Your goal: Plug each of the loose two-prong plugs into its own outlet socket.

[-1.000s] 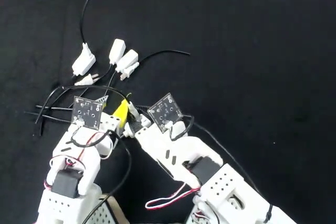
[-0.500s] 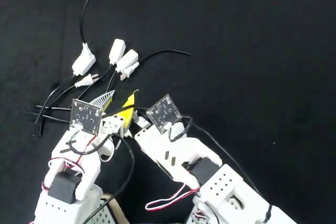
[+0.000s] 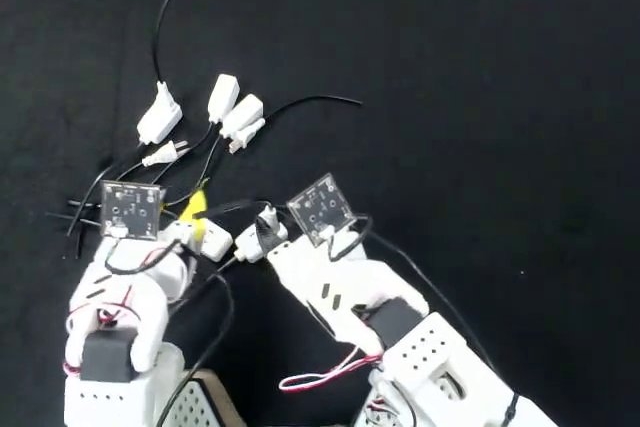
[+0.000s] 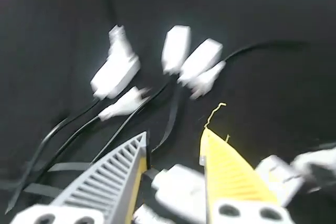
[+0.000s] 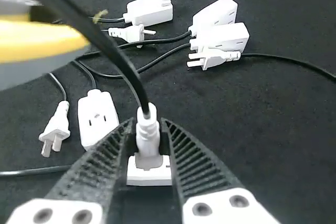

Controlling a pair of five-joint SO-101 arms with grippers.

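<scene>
My right gripper (image 5: 147,121) is shut on a white two-prong plug (image 5: 147,132) with a black cord, seated in a small white socket block (image 5: 149,170); from above this gripper (image 3: 262,232) is at the table's front middle. Beside it lie a white outlet socket (image 5: 97,116) and a loose plug (image 5: 54,129). My left gripper (image 4: 173,135) stands open, grey and yellow fingers either side of a white socket (image 4: 178,184). Farther back lie two sockets (image 3: 222,97) (image 3: 243,112), a loose plug (image 3: 247,134), an angled socket (image 3: 158,117) and another plug (image 3: 165,154).
Black cords (image 3: 100,187) loop across the black cloth at the left, some running under the left arm. One cord (image 3: 320,100) trails to the right from the back cluster. The right half of the table (image 3: 500,127) is bare cloth.
The left arm has swung to the left, its yellow finger now away from the right gripper. The right gripper has stayed nearly still, holding the plug.
</scene>
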